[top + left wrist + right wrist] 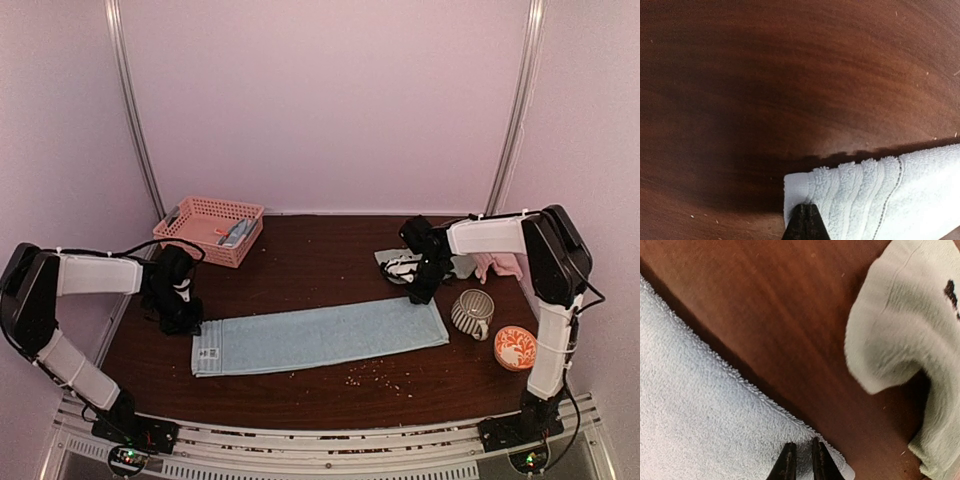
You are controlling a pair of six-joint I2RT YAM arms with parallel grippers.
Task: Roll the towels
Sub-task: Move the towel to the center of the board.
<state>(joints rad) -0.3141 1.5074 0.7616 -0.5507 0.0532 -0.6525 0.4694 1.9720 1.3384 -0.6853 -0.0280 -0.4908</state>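
Soft pinkish light, even from above, broad dark shadow on table point(730, 150), wrist close-ups slightly blurred

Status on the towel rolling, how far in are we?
Done: nothing rolled yet. In hand: the light blue towel lies flat; the left fingers are at one far corner, the right fingers at the other. Left: roll it, then the green towel and pink towel, both bunched far right.
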